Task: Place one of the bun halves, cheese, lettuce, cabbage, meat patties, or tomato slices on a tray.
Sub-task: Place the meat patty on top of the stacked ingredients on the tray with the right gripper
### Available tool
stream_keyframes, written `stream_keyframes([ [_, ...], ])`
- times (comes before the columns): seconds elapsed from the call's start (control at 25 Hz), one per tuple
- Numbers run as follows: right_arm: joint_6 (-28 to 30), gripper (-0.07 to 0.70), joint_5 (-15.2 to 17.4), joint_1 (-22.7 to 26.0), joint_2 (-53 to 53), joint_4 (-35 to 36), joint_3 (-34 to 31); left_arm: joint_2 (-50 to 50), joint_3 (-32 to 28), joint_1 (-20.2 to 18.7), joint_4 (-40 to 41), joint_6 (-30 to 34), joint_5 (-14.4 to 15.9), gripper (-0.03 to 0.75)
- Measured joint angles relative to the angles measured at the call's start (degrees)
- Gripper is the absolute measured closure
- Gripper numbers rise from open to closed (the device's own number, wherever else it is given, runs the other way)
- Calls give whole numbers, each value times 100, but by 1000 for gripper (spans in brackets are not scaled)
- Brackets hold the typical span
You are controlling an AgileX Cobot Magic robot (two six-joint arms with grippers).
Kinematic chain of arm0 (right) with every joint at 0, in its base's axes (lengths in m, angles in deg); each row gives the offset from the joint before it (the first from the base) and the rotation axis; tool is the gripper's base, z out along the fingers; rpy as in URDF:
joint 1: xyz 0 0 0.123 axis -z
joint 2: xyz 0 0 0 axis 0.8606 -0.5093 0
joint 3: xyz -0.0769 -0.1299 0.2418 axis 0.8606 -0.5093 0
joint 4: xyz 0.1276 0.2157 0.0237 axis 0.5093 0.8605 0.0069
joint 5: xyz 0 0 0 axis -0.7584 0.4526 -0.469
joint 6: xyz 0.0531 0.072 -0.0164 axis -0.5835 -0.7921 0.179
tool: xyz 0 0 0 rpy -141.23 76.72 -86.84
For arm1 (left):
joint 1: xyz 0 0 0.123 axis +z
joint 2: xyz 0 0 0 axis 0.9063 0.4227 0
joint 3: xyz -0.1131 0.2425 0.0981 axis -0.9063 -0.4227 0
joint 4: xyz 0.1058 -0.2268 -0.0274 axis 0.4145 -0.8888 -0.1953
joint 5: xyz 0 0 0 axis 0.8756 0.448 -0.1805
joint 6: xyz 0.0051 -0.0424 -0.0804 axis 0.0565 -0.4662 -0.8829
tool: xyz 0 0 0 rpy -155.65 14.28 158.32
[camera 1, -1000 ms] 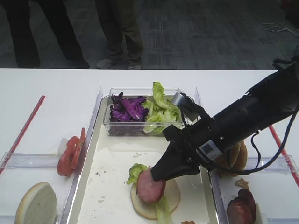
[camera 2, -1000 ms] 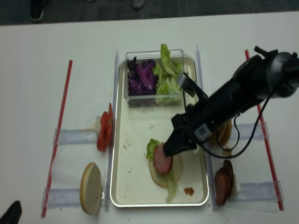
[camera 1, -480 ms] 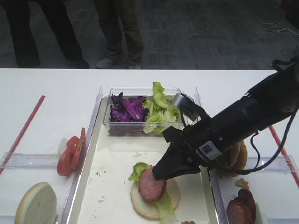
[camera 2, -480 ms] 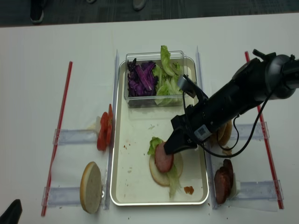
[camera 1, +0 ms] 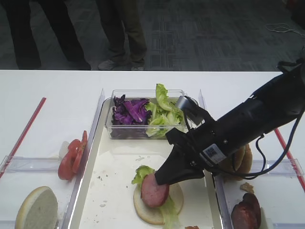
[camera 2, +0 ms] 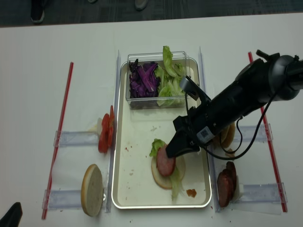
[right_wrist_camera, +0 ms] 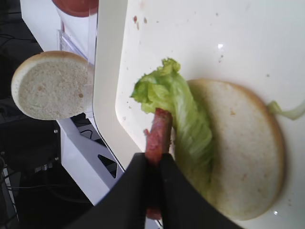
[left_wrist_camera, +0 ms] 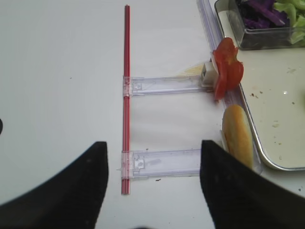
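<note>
**Patty lowered onto the lettuce, right tool not yet released**

Change vs a second ago: the right tool [camera 1: 164,177] has come down a little and shifted slightly toward the near edge, so the meat patty [camera 1: 153,190] sits lower over the bun half [camera 1: 157,206] than it did. The lettuce leaf [camera 1: 141,173] under it has settled too, with more green showing at the near side of the bun. In the last half second there is almost no further motion, so my read is the descent is done and release is next.

State now:
- Right tool is nearly closed, pinching the patty by its rim. The wrist view shows the patty [right_wrist_camera: 157,138] edge-on between the two black fingers [right_wrist_camera: 136,191].
- Patty is on the tray [camera 1: 114,191], centre-near area, over the lettuce [right_wrist_camera: 183,119] and the cut face of the bun [right_wrist_camera: 243,148]. Whether its lower face is fully down on the leaf I can't tell.
- Left tool [left_wrist_camera: 152,191]: jaws stand wide apart, nothing between them, hovering over the bench [left_wrist_camera: 57,71] well left of the tray, near the tomato slices [left_wrist_camera: 226,67] and a spare bun half [left_wrist_camera: 237,136].

Orientation: the patty is a disc, so there is no real long axis. It is tilted, not flat: the gripped rim on the right is higher and the free edge dips left, toward the lettuce tip. The leaf's long axis runs roughly far-left to near-right across the bun.

Risk, in my judgement: on release the patty may drop flat or slide left off the leaf.
</note>
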Motion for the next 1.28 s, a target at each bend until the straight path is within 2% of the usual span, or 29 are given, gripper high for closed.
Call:
stream_keyframes([
  [0.56, -145, 510, 1, 0, 0, -174, 0, 0, 0, 0, 0, 0, 0, 315],
  [0.96, -284, 234, 32, 0, 0, -174, 0, 0, 0, 0, 0, 0, 0, 315],
  [1.28, -525, 200, -8, 0, 0, -187, 84, 0, 0, 0, 0, 0, 0, 315],
])
